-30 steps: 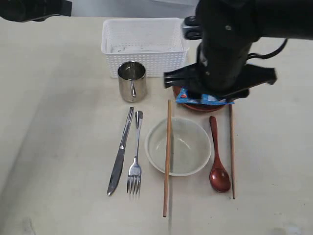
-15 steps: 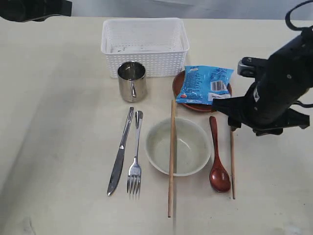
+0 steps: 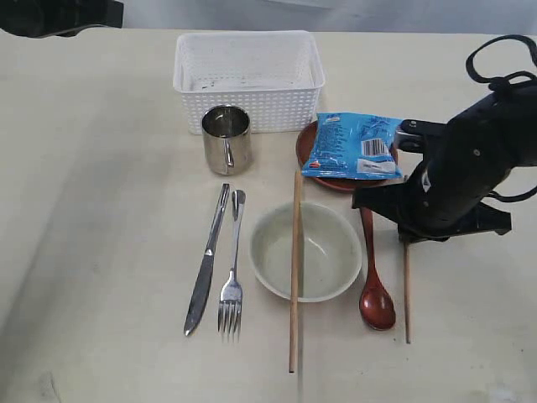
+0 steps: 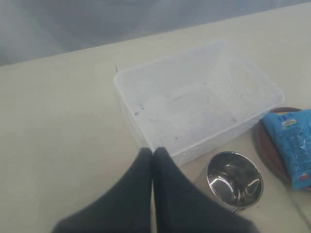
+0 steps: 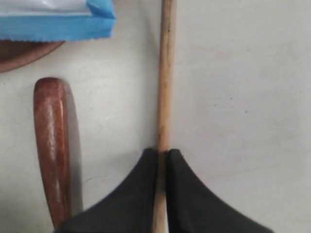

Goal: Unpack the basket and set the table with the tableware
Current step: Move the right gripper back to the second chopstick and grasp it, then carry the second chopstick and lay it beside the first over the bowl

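Note:
My right gripper [image 5: 162, 153] is shut on a wooden chopstick [image 5: 165, 73] that lies on the table [image 3: 101, 210] to the right of the red-brown spoon [image 3: 373, 285]. That chopstick [image 3: 407, 294] sticks out from under the right arm. A second chopstick [image 3: 294, 269] lies across the pale cream bowl [image 3: 331, 252]. The knife [image 3: 207, 260] and fork [image 3: 232, 269] lie left of the bowl, below the steel mug [image 3: 226, 138]. The white basket [image 3: 252, 107] holds none of the tableware. My left gripper [image 4: 153, 151] hangs shut and empty well to the left of the basket [image 4: 218, 138].
A blue snack bag [image 3: 357, 147] lies on the small red-brown plate [image 3: 336, 183] beside the basket. The mug [image 4: 234, 179] stands close to the basket's wall. The left arm [image 3: 59, 15] hovers at the far left corner.
The right arm has left the plate, uncovering the snack bag, and has come down over the right chopstick. That chopstick has shifted slightly to the right. The left arm has not moved.

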Robot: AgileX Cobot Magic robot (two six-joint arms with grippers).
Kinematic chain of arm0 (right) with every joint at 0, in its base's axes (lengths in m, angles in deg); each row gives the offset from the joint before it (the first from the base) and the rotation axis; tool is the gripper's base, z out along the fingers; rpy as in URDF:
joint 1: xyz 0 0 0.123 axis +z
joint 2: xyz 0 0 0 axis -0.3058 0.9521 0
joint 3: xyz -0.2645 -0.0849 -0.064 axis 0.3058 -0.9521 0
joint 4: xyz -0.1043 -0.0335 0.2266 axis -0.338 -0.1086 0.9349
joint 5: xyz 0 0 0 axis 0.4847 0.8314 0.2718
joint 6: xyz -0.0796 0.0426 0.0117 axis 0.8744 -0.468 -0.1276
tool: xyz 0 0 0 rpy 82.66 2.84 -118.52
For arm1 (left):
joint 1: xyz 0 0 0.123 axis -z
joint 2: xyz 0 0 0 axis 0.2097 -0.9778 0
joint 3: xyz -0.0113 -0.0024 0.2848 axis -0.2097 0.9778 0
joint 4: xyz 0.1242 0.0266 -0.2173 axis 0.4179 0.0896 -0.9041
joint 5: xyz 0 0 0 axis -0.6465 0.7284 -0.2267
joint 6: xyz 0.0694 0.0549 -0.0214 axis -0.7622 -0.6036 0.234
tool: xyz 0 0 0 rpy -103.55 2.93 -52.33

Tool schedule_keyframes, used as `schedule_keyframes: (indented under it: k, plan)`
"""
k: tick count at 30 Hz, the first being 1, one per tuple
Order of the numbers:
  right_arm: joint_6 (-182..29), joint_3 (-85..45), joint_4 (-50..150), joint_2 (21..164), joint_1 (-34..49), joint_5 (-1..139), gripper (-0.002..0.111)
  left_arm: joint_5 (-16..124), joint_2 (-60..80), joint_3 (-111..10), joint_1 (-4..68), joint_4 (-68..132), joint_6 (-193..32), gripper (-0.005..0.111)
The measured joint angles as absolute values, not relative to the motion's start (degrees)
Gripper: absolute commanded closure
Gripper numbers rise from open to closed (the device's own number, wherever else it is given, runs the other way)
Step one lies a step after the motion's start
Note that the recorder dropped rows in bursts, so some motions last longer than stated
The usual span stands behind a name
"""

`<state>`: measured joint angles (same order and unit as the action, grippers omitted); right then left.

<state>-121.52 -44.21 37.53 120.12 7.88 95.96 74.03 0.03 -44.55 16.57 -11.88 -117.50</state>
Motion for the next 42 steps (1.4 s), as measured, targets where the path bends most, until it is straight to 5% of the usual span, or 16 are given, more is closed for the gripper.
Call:
schedule_keyframes:
  k: [9, 21, 34, 37, 42]
  plan:
    - [-118.9, -37.7, 36.4, 105.9, 11.0, 118.5, 0.109, 74.0, 0.0, -44.5, 16.6, -11.9, -117.9, 0.107]
    - [-118.6, -36.9, 48.6, 105.1, 22.4, 105.8, 0.109, 74.0, 0.0, -44.5, 16.6, -11.9, -117.9, 0.107]
    - [-117.9, -36.9, 50.9, 111.7, 23.5, 100.0, 0.108, 74.0, 0.0, -44.5, 16.6, -11.9, -117.9, 0.107]
    - [-117.5, -36.9, 51.3, 111.9, 23.5, 99.6, 0.098, 74.0, 0.0, -44.5, 16.6, -11.9, -117.9, 0.107]
    - [-117.0, -36.9, 51.7, 112.0, 23.5, 99.4, 0.061, 74.0, 0.0, -44.5, 16.6, -11.9, -117.9, 0.107]
